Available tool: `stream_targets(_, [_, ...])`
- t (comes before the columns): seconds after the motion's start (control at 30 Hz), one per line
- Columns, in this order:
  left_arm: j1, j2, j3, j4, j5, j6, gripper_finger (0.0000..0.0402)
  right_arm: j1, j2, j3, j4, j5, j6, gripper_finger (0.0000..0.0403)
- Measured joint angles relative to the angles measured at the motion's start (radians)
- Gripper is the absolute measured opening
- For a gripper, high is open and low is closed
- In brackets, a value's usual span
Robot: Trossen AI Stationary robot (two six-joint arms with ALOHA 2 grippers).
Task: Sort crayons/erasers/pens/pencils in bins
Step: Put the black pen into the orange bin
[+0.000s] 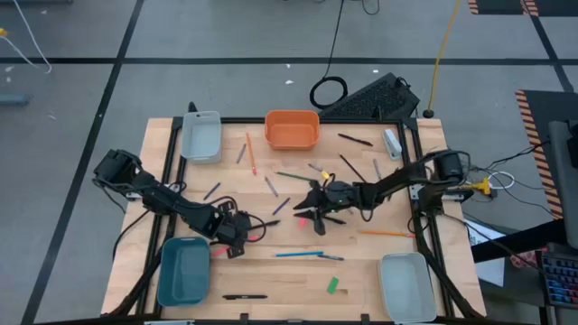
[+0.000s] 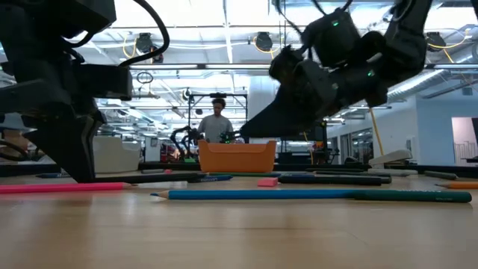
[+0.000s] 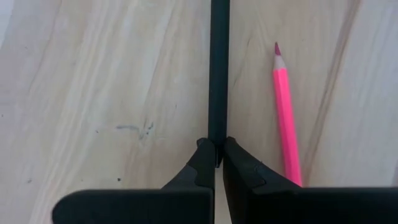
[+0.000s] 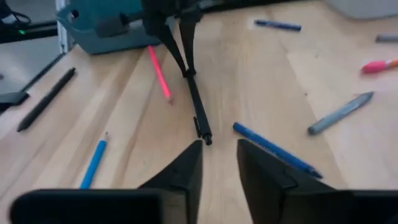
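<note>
Black pen (image 3: 218,74) lies flat on the counter (image 3: 112,81) mid-left, one end pinched in your left end effector (image 3: 218,163), whose fingers are clamped tight on it. Pink pencil (image 3: 286,118) lies just beside the pen, same side as the teal bin (image 1: 184,271), not touching. In the right wrist view the pen (image 4: 198,109) runs from the left end effector toward your right end effector (image 4: 219,163), which hovers near the pen's free end w/ fingers apart, gripping nothing. A blue stick (image 4: 277,149) lies just beside that end effector.

Farther out: orange bin (image 1: 292,130) at the back center, grey bins at back left (image 1: 201,136) & front right (image 1: 405,286). Green eraser (image 1: 332,285) near the front edge; blue pencil (image 1: 298,255) btw the two arms.
</note>
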Motion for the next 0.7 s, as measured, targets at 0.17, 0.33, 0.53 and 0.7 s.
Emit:
stream_targets(0.17, [0.002, 0.000, -0.002, 0.008, -0.012, 0.007, 0.0008, 0.003, 0.072, 0.058, 0.002, -0.047, 0.006, 0.0158])
stream_targets(0.33, [0.009, 0.000, -0.003, 0.019, -0.020, 0.023, 0.0008, 0.006, 0.130, 0.132, -0.062, -0.049, -0.015, 0.0179])
stream_targets(0.53, [0.016, 0.001, -0.003, 0.023, -0.022, 0.039, 0.0008, 0.006, 0.172, 0.201, -0.138, -0.045, -0.058, 0.0180])
stream_targets(0.7, [0.016, 0.000, -0.003, 0.027, -0.023, 0.040, 0.0007, 0.007, 0.173, 0.230, -0.162, -0.047, -0.101, 0.0180])
